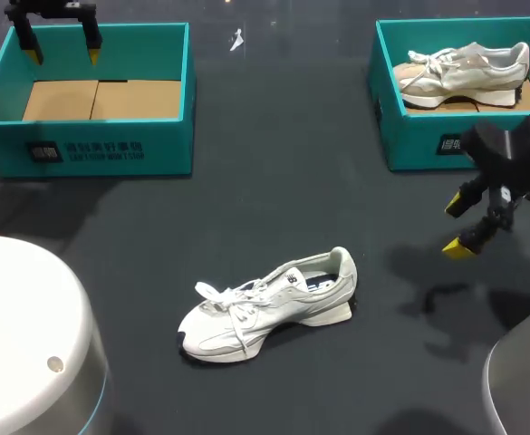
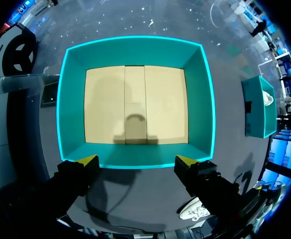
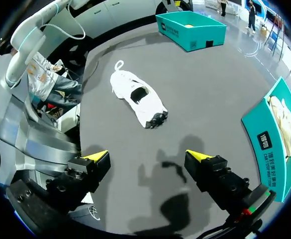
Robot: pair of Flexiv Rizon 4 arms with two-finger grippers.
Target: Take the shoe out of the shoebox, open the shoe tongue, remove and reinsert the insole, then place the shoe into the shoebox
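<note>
White shoe with dark lining, teal shoebox with tan floor under the yellow-tipped left gripper, charcoal table

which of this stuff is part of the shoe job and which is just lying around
Job: white shoe, on the table; empty shoebox, left.
Lying about: right shoebox; beige shoe inside it; white scrap, far side.

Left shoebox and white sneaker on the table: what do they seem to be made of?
Left shoebox: probably cardboard, with matte teal walls; its bare tan floor shows flap seams. White sneaker: the upper looks like matte textile or synthetic panels with fabric laces; the thick pale sole looks like foam or rubber, not certain.
</note>
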